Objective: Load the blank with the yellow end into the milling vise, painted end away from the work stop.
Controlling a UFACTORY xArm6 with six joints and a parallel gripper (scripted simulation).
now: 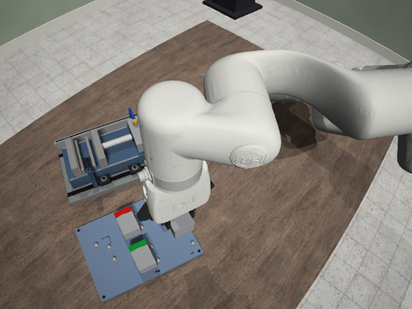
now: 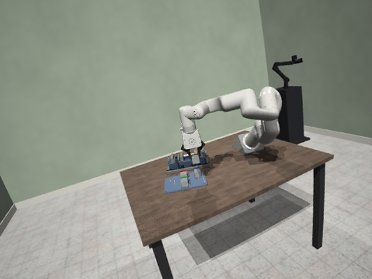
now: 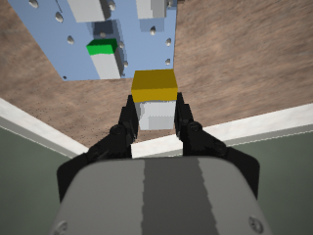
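The end effector [image 3: 156, 117] is gripping the yellow-ended blank [image 3: 155, 99] above the infeed plate [image 1: 117, 274]. Seating it in the vise [image 1: 89, 155] is remaining.

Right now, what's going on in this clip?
The arm's gripper is shut on the yellow-ended blank and holds it in the air above the infeed plate. The red-ended blank and green-ended blank lie on the plate. The milling vise holds no blank yet.
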